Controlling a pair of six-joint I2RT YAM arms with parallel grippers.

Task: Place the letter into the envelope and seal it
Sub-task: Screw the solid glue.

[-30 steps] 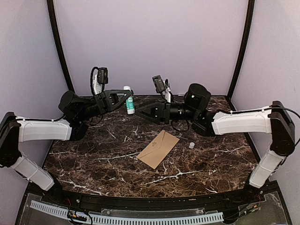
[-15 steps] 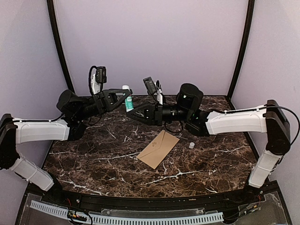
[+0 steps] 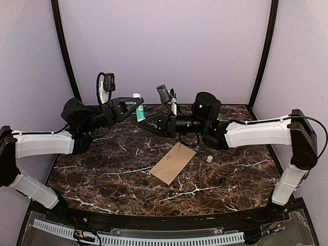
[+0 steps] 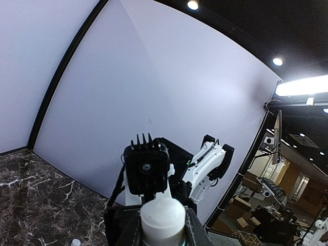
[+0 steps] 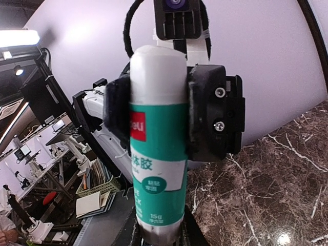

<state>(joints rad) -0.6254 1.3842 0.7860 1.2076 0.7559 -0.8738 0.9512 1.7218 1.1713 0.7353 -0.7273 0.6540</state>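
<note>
The tan envelope [image 3: 173, 163] lies flat and shut in the middle of the marble table; the letter is out of view. A green-and-white glue stick [image 3: 140, 111] hangs upright above the back of the table, just left of centre, gripped from both sides. My left gripper [image 3: 137, 104] is shut on its upper part, and its white top [image 4: 163, 214] shows between my left fingers [image 4: 193, 233]. My right gripper [image 3: 144, 124] is shut on the stick's lower end [image 5: 156, 225]. In the right wrist view the left gripper's black pads [image 5: 210, 113] clamp the tube [image 5: 156, 148] higher up.
A small white cap [image 3: 209, 159] lies on the table [image 3: 102, 184] just right of the envelope. Purple walls with black corner posts [image 3: 65, 51] close off the back and sides. A perforated white strip [image 3: 154, 239] runs along the near edge.
My right arm has swung left to the glue stick and its jaws have shut on the lower end. The left gripper, still holding the stick, shifted slightly. The envelope has not moved.
</note>
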